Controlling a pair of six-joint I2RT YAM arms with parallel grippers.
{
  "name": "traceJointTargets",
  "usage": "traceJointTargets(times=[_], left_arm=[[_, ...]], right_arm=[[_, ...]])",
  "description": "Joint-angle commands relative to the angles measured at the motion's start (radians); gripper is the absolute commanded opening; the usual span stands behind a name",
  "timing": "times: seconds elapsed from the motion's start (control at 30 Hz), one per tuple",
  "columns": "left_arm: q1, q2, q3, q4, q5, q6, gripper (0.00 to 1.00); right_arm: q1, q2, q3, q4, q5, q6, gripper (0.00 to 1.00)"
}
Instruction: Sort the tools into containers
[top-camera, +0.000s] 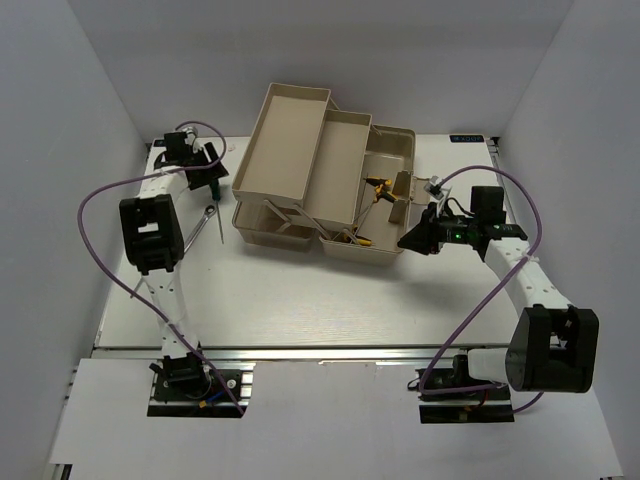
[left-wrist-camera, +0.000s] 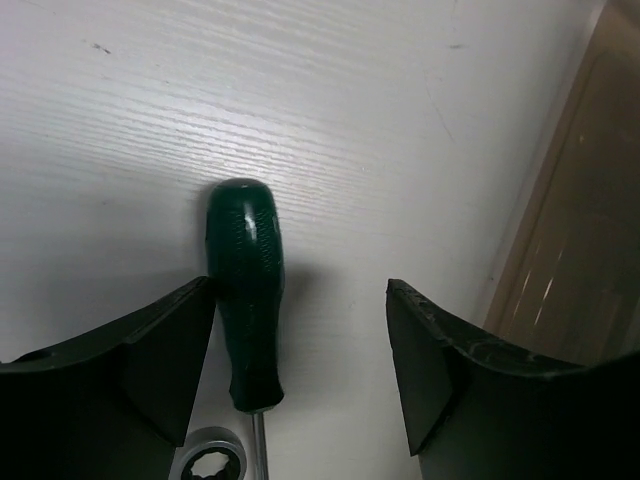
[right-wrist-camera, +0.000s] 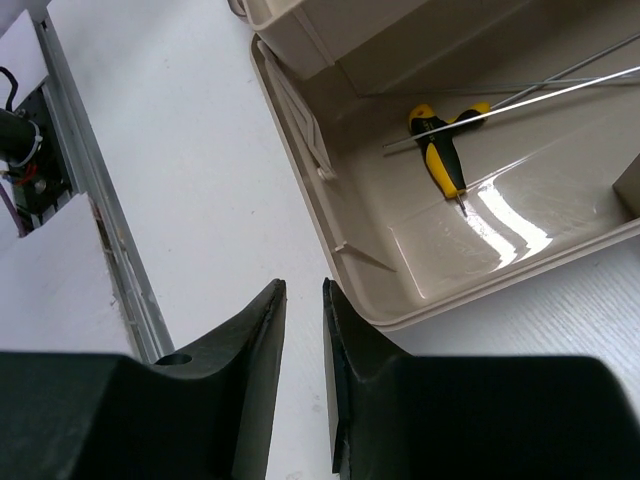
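Black fingers (left-wrist-camera: 140, 370) of the left gripper (left-wrist-camera: 300, 300) filled the bottom of the left wrist view. They were spread wide and pinched nothing. Between them lay a green-handled screwdriver (left-wrist-camera: 245, 290), flat on the white table (left-wrist-camera: 350, 120) and close against one finger; whether they touched could not be told. Its handle pointed away from the wrist. The ring end of a silver combination wrench (left-wrist-camera: 210, 462) lay just beside the screwdriver's thin shaft at the lower edge of that view.

From above, both tools lay near the table's far left corner, under that gripper. They were just left of the beige toolbox (top-camera: 290, 140), which stood folded open toward the middle of the far edge.

In the toolbox's deep base compartment lay a yellow-and-black T-handle hex key (right-wrist-camera: 445, 150), with other long thin shafts (right-wrist-camera: 560, 80) crossing above its handle.

The right gripper (right-wrist-camera: 302, 300) hung over the table at the near right side of the toolbox, outside its rim. Its fingers stood only narrowly apart, with a slim strip of table showing between them and nothing pinched. A metal rail (right-wrist-camera: 100, 250) ran along the table's near edge behind it.
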Motion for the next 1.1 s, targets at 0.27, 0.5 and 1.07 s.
traceJointTargets(times=[0.27, 0.5, 1.07], left_arm=[[-0.107, 0.01, -0.006, -0.135, -0.344, 0.079, 0.69], [-0.168, 0.039, -0.003, -0.212, -0.476, 0.079, 0.47], [0.008, -0.141, 0.027, -0.264, -0.425, -0.071, 0.0]], right_arm=[[-0.003, 0.009, 0.032, 0.024, 0.009, 0.038, 0.28], [-0.005, -0.022, 0.009, 0.021, 0.014, 0.044, 0.28], [-0.003, -0.111, -0.012, 0.001, 0.031, 0.033, 0.81]])
